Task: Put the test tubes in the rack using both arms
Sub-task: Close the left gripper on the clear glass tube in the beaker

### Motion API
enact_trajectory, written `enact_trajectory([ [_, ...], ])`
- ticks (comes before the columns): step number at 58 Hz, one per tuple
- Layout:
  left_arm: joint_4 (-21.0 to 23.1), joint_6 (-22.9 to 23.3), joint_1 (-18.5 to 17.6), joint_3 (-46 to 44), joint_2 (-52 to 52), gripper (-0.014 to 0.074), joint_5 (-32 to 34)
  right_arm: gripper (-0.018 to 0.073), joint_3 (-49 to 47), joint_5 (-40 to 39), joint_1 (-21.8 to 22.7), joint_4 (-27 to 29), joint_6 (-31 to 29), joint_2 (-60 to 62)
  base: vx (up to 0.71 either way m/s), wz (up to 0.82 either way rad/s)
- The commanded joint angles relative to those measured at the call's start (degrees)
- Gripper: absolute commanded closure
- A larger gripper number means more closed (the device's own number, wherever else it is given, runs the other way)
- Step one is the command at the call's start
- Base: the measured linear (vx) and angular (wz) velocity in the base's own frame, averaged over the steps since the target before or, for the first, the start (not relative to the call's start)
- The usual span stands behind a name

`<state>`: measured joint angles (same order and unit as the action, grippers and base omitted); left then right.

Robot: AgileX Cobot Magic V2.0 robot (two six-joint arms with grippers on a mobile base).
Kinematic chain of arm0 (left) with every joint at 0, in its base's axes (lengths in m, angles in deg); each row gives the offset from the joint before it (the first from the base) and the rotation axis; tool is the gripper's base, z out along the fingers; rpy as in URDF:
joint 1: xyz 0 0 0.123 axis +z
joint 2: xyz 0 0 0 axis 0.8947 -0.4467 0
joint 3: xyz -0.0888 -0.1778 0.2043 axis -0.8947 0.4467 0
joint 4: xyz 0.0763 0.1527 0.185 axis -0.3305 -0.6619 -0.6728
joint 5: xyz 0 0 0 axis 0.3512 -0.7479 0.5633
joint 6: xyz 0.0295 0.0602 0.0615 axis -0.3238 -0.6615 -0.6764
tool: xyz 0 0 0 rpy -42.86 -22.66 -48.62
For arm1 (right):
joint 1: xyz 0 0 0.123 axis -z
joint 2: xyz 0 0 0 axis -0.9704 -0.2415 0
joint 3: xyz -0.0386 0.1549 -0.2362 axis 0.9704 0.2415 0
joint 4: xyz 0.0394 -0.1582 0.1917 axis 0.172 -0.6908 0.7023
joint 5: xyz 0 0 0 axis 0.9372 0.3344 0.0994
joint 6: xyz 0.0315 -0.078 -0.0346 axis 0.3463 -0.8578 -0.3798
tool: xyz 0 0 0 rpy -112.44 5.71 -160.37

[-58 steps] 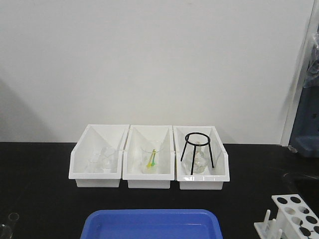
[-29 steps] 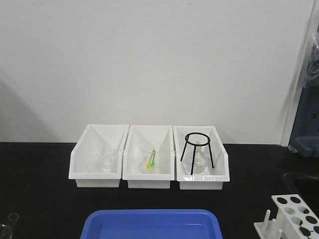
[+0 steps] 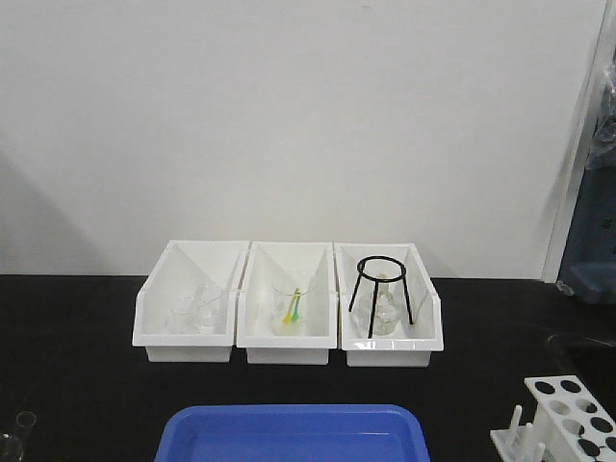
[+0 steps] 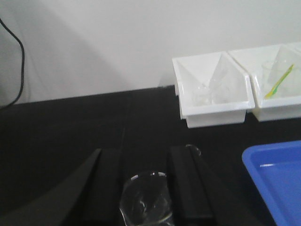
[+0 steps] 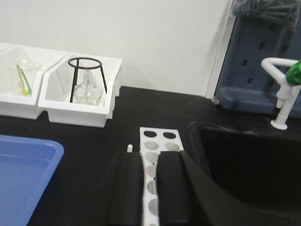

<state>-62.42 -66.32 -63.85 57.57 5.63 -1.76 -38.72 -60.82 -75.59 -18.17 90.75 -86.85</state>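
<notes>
Left claw [image 4: 143,183] wide, a clear glass vessel [image 4: 145,200] between its fingers. Right claw [image 5: 149,188] narrow, just short of the rack [image 5: 155,155], pointing level towards it.

The table [image 3: 77,385] is viewed level from the front, facing the wall, with three white bins [image 3: 289,308] near centre and the blue tray [image 3: 294,433] at 6 o'clock. Both wrist views are taken low and close above their end effectors. The bins and tray are shared by all views.
</notes>
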Motion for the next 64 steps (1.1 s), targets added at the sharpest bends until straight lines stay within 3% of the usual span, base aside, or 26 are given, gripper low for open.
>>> enact_trajectory([
  [1,-1.3,-1.0,0.0,-2.0,-3.7,0.0139,5.2,0.0213,-2.4,-5.3,0.2,-0.4,0.1,-2.1,0.0,0.0],
  [9,-2.7,-2.4,0.0,-2.0,-10.5,0.0086,8.8,0.0075,-2.3,-5.3,0.2,-0.3,0.1,-3.7,0.0,0.0],
  [16,-4.5,-2.4,-0.1,-2.0,-16.4,0.0085,13.1,0.0019,-2.2,-5.0,0.2,-0.3,0.1,-3.7,0.0,0.0],
  [24,-11.3,-1.9,-0.1,-2.0,-21.7,0.0085,16.1,0.0012,-2.2,-5.5,0.2,-0.3,0.1,-3.9,0.0,0.0],
  [32,-14.5,-1.8,-0.1,-2.0,-27.0,0.0085,24.1,0.0012,-2.2,-5.5,0.2,-0.3,0.1,-3.9,0.0,0.0],
  [43,-14.4,-2.3,-0.1,-2.1,-34.7,0.0085,31.9,0.0012,-2.2,-5.5,0.2,-0.3,0.1,-3.9,0.0,0.0],
  [47,-14.3,-4.5,0.0,-2.1,-37.6,0.0085,35.2,0.0012,-2.2,-5.3,0.2,-0.3,0.1,-3.9,0.0,0.0],
  [51,-11.9,-10.2,0.0,-2.1,-40.6,0.0085,38.4,0.0012,-2.2,-5.2,0.2,-0.3,0.1,-3.9,0.0,0.0],
  [56,-2.9,-16.3,0.0,-2.1,-43.1,0.0085,41.5,0.0012,-2.2,-5.2,0.2,-0.3,0.1,-3.9,0.0,0.0],
  [60,4.0,-17.9,0.0,-2.1,-44.1,0.0085,42.9,0.0012,-2.2,-5.2,0.2,-0.3,0.1,-3.9,0.0,0.0],
  [64,5.5,-17.9,0.0,-2.1,-44.4,0.0085,43.7,0.0012,-2.2,-5.2,0.2,-0.3,0.1,-3.9,0.0,0.0],
])
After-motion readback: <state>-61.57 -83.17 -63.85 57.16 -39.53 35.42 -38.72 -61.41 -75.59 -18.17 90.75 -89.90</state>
